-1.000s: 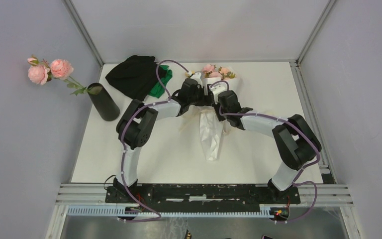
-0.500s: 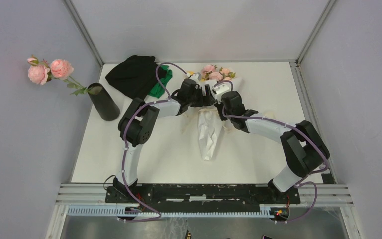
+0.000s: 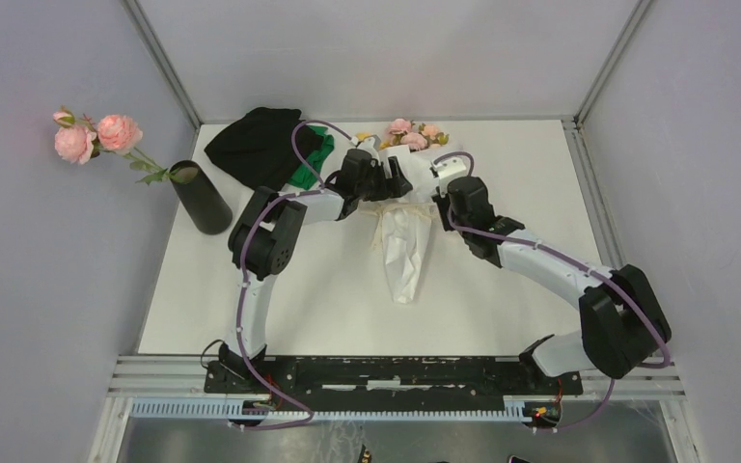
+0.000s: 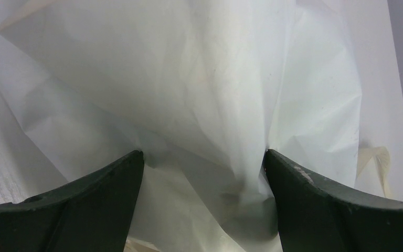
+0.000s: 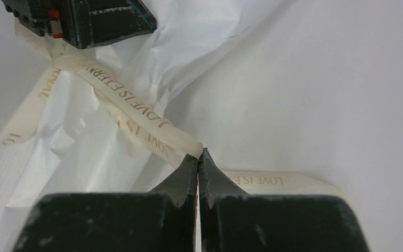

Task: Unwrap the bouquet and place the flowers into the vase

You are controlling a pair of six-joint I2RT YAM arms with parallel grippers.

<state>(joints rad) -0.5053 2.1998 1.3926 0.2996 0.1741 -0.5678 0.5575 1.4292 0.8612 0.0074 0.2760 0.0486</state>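
Note:
The bouquet lies at the back middle of the table, its pink and yellow flowers [image 3: 413,133] pointing away and its white paper [image 3: 404,253] tapering toward me. My left gripper [image 3: 393,181] stands open astride the paper [image 4: 204,94], one finger [image 4: 110,199] on each side of the crumpled bunch. Just right of the bouquet, my right gripper [image 3: 438,198] is shut on the cream ribbon [image 5: 131,110], which runs taut from its tips [image 5: 199,156] back across the paper. The black vase [image 3: 201,198] stands far left.
A stem of pink roses [image 3: 92,135] leans out of the vase, past the table's left edge. A black-and-green cloth heap [image 3: 265,145] lies at the back left, close to my left forearm. The enclosure's grey walls stand on three sides.
My right gripper has risen beside the bouquet, drawing the ribbon upward. The bouquet and my left gripper have shifted slightly toward the back wall.

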